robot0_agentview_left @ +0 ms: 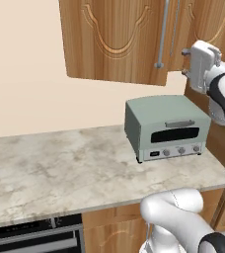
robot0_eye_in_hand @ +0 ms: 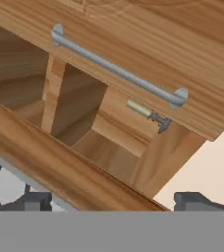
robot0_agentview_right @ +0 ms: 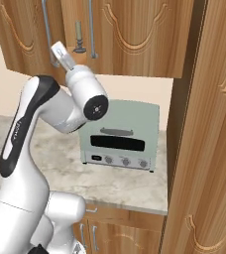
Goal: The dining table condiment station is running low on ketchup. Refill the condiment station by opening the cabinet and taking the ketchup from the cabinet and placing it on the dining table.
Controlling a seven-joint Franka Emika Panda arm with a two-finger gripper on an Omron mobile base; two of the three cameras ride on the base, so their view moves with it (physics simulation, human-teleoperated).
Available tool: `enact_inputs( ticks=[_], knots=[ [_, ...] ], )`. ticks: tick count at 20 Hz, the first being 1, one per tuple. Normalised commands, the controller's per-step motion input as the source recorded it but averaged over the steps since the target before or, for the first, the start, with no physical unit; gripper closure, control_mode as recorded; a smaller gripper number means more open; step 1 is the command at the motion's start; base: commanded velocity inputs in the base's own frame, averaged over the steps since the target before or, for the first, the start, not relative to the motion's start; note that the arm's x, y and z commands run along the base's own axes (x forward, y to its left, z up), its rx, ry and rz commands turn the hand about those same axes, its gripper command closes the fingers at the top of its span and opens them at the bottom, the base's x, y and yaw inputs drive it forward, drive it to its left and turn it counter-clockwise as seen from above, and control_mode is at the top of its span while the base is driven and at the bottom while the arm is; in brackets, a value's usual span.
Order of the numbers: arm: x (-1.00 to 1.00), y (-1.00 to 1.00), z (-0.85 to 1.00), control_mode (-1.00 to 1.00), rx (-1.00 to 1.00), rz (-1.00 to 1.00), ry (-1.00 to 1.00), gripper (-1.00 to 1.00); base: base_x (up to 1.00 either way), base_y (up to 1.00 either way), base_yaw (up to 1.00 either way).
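The cabinet [robot0_agentview_left: 109,39] hangs above the counter, one door ajar with a gap between the doors. My gripper [robot0_agentview_left: 185,62] is open and empty, raised at the cabinet's lower edge, close to the silver bar handles [robot0_agentview_left: 161,34]. From the right, the gripper [robot0_agentview_right: 60,53] sits beside the lower end of the left handle [robot0_agentview_right: 46,30]. Seen from the hand, the fingertips [robot0_eye_in_hand: 35,201] are spread wide under the ajar door's handle [robot0_eye_in_hand: 119,69], and the wooden interior [robot0_eye_in_hand: 79,113] shows. A grey candlestick [robot0_eye_in_hand: 148,114] stands inside the gap [robot0_agentview_right: 78,37]. The ketchup is hidden. The dining table is out of view.
A pale green toaster oven [robot0_agentview_left: 166,128] stands on the marbled counter [robot0_agentview_left: 50,168] below the cabinet. A tall wooden panel [robot0_agentview_right: 209,149] rises at the right. A black oven front [robot0_agentview_left: 30,237] sits under the counter at the left.
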Motion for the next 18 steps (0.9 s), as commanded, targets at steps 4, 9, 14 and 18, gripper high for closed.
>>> enact_inputs(
  ticks=[4, 9, 14, 18],
  knots=[
    [0.47, -0.13, 0.00, -1.00, 0.15, 0.08, 0.16, -1.00, 0.00, 0.00, 0.00],
    [0.54, -0.02, -0.07, -1.00, 0.15, 0.12, 0.10, -1.00, 0.00, 0.00, 0.00],
    [0.62, 0.14, -0.11, -1.00, 0.10, 0.12, 0.14, -1.00, 0.00, 0.00, 0.00],
    [0.24, 0.56, -0.04, -1.00, 0.00, 0.09, 0.17, -1.00, 0.00, 0.00, 0.00]
  ],
)
